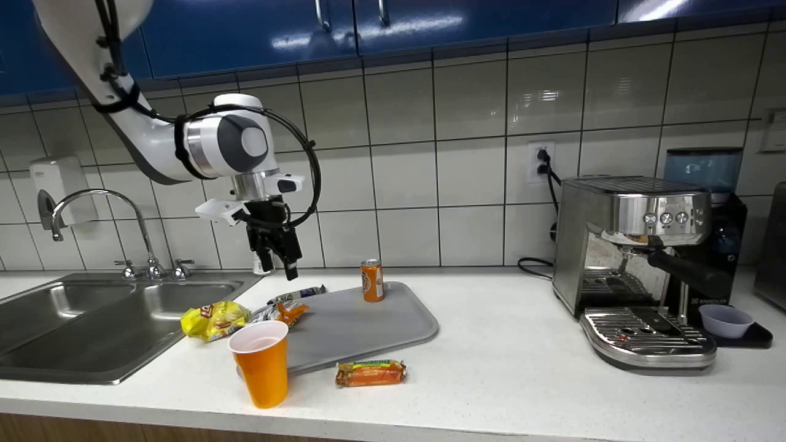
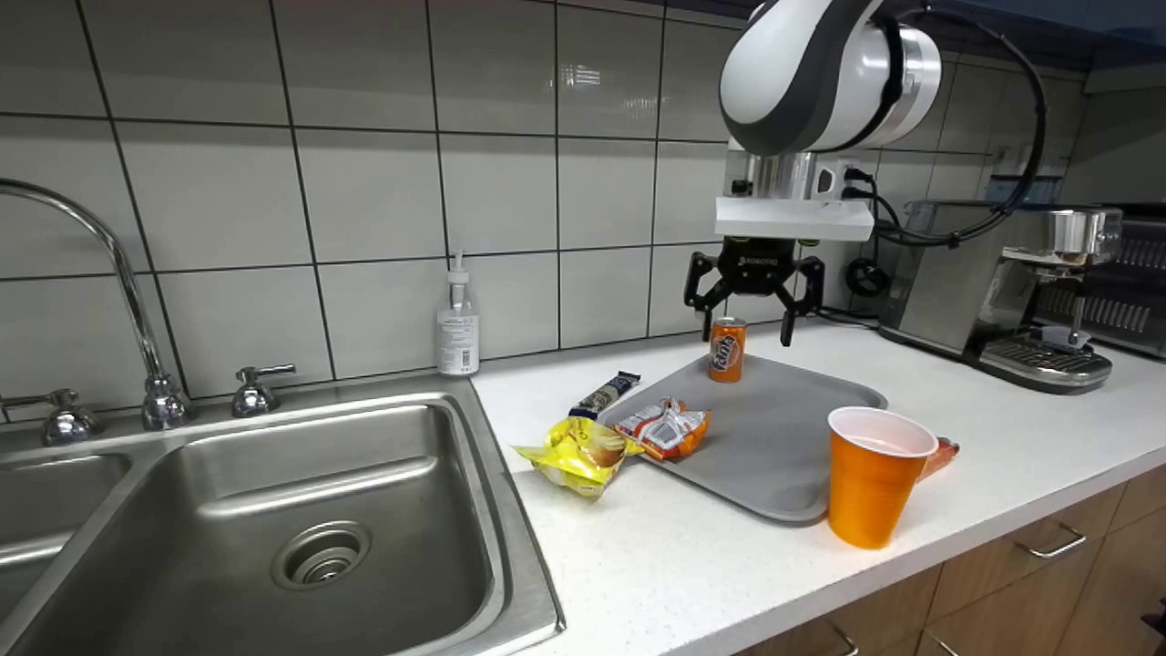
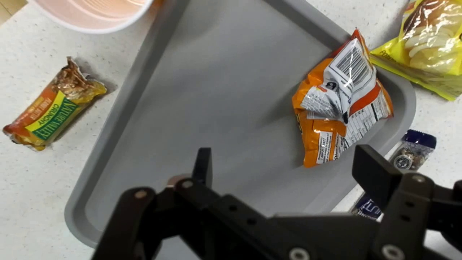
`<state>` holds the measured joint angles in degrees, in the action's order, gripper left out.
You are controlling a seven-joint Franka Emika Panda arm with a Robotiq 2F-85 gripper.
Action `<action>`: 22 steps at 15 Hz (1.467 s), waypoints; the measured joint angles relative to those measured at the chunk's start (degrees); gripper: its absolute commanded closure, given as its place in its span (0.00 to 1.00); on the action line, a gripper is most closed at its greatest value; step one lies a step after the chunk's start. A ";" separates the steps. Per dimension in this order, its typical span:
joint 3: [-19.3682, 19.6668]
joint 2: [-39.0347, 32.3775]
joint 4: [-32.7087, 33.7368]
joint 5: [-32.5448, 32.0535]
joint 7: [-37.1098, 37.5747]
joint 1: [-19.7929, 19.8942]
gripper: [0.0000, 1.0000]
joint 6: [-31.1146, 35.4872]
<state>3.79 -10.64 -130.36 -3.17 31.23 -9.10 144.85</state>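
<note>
In an exterior view, the white arm (image 1: 163, 150) was slanted down from the upper left and bent near its end, so that the gripper (image 2: 747, 333) was pointed downward, held over the gray tray (image 2: 783, 451) and apart from it. Its jaws were spread wide, with nothing gripped. In the wrist view, an orange snack bag (image 3: 325, 104) was laid at a tray corner; in the exterior views, a Fanta can (image 2: 727, 355) was stood upright near the tray's back edge.
</note>
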 measured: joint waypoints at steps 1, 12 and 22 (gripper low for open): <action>-0.22 0.64 -0.85 -0.28 0.00 0.00 0.00 0.00; -1.76 7.41 -10.15 -3.81 0.00 0.01 0.00 0.00; -2.63 11.32 -16.82 -4.10 -0.73 0.36 0.00 0.00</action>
<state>1.16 0.68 -147.18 -7.27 30.50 -8.74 144.85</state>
